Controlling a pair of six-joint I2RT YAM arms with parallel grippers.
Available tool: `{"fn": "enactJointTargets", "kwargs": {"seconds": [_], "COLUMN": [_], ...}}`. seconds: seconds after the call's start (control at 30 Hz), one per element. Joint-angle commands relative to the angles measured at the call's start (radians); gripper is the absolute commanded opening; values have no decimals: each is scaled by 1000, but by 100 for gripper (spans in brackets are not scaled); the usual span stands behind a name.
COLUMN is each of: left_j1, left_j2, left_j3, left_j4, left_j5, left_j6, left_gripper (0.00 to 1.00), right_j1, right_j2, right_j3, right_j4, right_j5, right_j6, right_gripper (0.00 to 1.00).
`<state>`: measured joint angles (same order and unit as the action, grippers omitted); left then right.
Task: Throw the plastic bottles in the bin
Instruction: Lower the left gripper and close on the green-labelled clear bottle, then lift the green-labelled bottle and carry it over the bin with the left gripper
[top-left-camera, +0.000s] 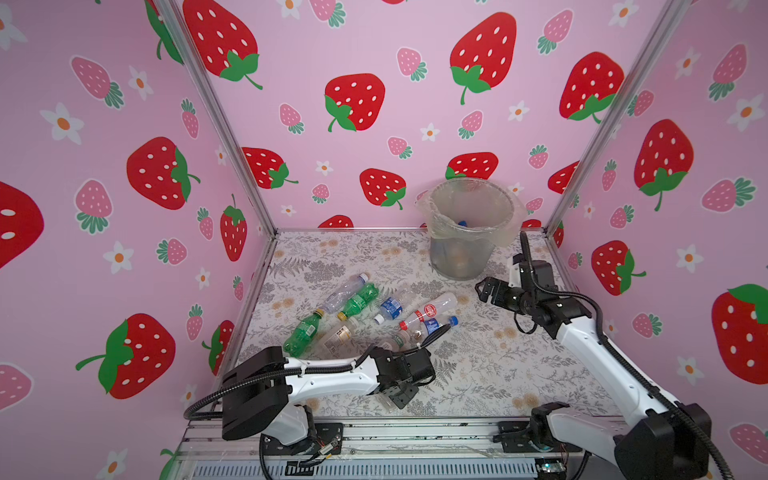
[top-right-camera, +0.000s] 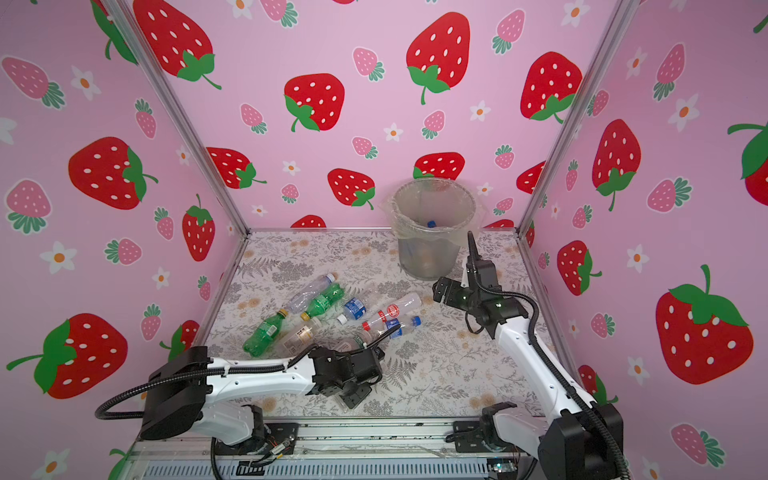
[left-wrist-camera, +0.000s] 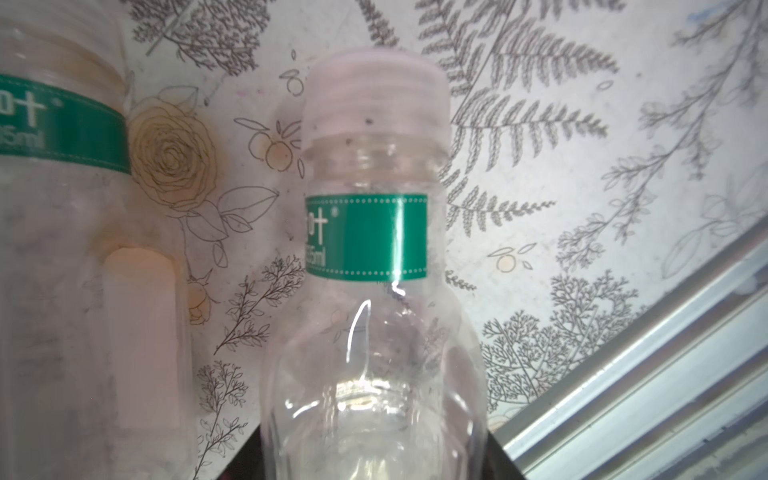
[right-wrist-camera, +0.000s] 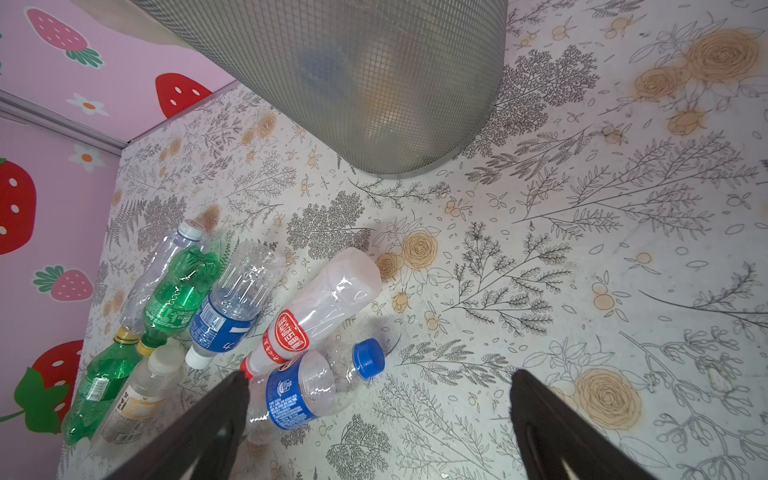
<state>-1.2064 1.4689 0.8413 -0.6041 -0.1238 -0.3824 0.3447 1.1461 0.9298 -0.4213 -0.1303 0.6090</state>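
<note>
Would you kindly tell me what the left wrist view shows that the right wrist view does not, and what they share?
Only left wrist: a close-up clear plastic bottle with a green label band and whitish cap, and a silver aluminium rail. Only right wrist: the grey mesh-textured bin, a heap of green, blue-labelled and red-labelled bottles, the pink strawberry wall, and the open right gripper. Both: the floral-patterned table surface.

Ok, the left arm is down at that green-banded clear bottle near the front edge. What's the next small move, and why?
Probably clamp the left gripper firmly on the clear green-banded bottle before lifting. The left wrist view shows it centred and close, but not whether the jaws grip it yet. The bin stands far back on the right, so a loose hold could drop it.
</note>
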Motion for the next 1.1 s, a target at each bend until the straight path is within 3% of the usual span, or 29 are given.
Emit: {"fn": "enactJointTargets", "kwargs": {"seconds": [0.0, 0.27, 0.7, 1.07], "left_j1": [-2, -2, 19, 164], "left_j2": [-27, -58, -150, -167], "left_j3": [29, 72, 161, 276], "left_j4": [-29, -21, -29, 88], "left_j5": [8, 42, -51, 14], "left_j6": [-6, -32, -56, -48], "left_gripper": [48, 44, 41, 36], "right_j1": [2, 2, -1, -3], "right_j2": [-22, -44, -50, -43], "right_j3": [-11, -28, -84, -97], "right_j4": [-25, -46, -45, -43], "right_j5": [12, 14, 7, 18], "right_j6": [11, 11, 12, 23], "right_gripper": [99, 99, 99, 99]}}
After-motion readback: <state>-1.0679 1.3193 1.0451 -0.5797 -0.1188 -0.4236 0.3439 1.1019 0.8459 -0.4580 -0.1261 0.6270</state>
